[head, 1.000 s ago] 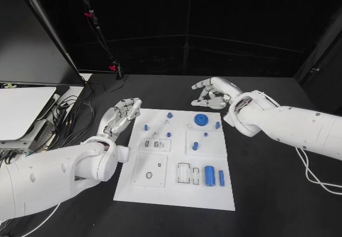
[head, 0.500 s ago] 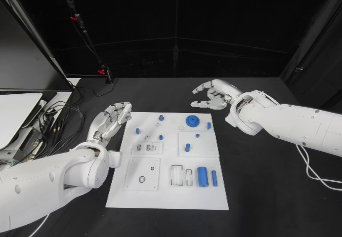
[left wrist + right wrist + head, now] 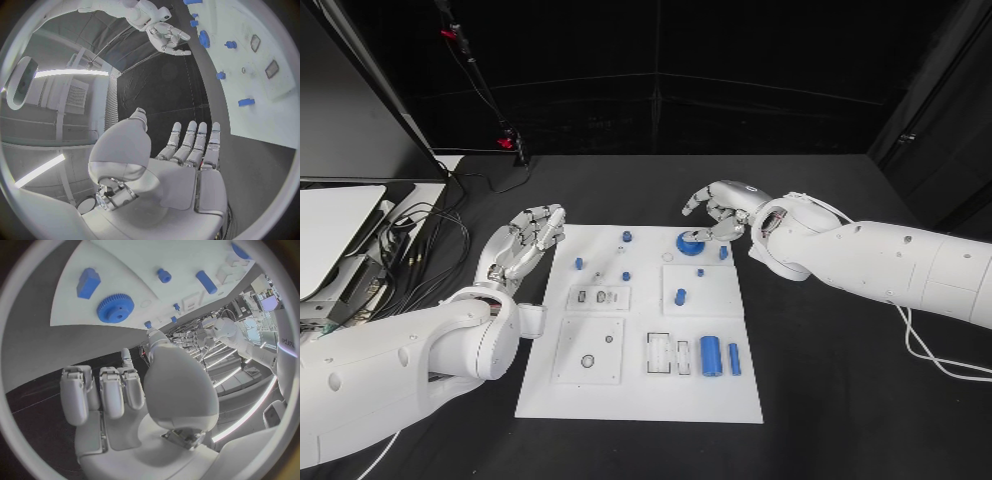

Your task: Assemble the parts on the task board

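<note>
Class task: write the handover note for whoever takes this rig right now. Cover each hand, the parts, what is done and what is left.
Left hand: open, fingers straight, over the table beside the task board, holding nothing.
Right hand: fingers curled, at the board's far edge by the blue gear; contact cannot be judged, and nothing shows in its grasp.
Parts: gear, small blue pegs and blue cylinder all on the board.
Done: cannot tell.
Left: the assembly itself.

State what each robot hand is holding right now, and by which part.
Nothing is held. The right robot hand hovers by the blue gear; the left robot hand is open beside the task board.
</note>
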### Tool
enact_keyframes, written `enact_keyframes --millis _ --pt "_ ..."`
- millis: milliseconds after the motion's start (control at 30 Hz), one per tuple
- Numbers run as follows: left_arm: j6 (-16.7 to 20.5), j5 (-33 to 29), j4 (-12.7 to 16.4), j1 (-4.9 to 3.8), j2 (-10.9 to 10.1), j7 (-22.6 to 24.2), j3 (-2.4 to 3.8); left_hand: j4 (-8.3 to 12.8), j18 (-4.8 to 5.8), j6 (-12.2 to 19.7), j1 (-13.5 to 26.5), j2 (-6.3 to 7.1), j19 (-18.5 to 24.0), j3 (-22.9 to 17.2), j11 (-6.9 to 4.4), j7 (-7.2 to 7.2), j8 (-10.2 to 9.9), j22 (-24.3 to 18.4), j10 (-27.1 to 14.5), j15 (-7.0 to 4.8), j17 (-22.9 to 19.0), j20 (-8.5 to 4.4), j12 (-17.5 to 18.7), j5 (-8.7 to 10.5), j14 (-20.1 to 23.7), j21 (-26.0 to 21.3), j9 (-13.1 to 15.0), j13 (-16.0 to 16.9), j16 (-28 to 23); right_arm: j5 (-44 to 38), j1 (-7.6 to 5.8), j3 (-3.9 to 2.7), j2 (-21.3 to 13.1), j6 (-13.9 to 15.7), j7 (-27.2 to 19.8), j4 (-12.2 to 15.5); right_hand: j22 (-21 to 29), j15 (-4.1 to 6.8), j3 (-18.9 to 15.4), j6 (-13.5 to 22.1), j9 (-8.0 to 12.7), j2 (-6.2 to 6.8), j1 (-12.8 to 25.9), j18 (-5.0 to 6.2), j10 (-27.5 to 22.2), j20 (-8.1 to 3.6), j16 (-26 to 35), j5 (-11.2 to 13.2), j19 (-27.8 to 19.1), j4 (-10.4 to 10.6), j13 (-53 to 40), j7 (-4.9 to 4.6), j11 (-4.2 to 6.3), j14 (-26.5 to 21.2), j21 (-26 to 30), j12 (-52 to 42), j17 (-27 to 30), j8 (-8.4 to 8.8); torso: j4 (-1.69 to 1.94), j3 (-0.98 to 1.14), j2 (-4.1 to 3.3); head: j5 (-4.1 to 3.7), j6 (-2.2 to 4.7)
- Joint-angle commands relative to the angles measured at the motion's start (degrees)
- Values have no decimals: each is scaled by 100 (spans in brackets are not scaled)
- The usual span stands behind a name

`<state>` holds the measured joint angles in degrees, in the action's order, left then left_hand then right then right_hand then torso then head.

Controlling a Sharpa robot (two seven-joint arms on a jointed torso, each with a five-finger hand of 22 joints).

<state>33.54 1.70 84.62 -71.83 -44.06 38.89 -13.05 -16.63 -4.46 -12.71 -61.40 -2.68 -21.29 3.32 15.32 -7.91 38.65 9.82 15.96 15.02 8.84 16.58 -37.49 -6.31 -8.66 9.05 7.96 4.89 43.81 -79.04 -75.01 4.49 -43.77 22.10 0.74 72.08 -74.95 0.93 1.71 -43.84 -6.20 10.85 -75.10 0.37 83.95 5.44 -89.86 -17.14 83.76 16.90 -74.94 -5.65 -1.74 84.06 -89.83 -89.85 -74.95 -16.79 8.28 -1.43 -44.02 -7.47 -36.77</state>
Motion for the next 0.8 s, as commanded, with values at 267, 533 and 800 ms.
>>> enact_keyframes --millis 267,533,800 --pt "-53 38 7 -8 -2 1588 4 -5 -70 -16 -35 -20 58 36 5 -921 38 5 28 20 -11 0 -31 -41 6 34 -10 -11 31 -562 24 -4 154 -458 519 -188 -1505 -16 72 37 0 48 -78 -37 605 14 -14 55 624 -21 -1506 -43 -6 594 -17 -15 -1505 -25 -5 0 1 46 -34" --pt "-51 38 4 -7 -5 1591 3 -5 -70 -16 -35 -20 58 36 5 -921 38 5 28 20 -11 0 -31 -41 6 34 -10 -11 31 -627 34 -5 235 -554 633 -258 -1482 -9 193 -71 -7 -3 -254 -29 605 13 -14 122 598 -28 -1506 -43 -12 594 -1 -15 -1505 -75 -9 0 2 52 -41" --pt "-48 38 -1 -6 -3 1590 3 -7 -69 -15 -43 -27 66 43 4 -921 40 4 28 21 -18 0 -36 -52 7 34 -16 -15 36 -644 58 -5 282 -665 648 -283 -1469 2 233 -207 -9 -26 -338 -24 605 7 -14 168 583 -32 -1506 -23 -3 594 9 -15 -1505 -81 -4 -4 -1 53 -58"
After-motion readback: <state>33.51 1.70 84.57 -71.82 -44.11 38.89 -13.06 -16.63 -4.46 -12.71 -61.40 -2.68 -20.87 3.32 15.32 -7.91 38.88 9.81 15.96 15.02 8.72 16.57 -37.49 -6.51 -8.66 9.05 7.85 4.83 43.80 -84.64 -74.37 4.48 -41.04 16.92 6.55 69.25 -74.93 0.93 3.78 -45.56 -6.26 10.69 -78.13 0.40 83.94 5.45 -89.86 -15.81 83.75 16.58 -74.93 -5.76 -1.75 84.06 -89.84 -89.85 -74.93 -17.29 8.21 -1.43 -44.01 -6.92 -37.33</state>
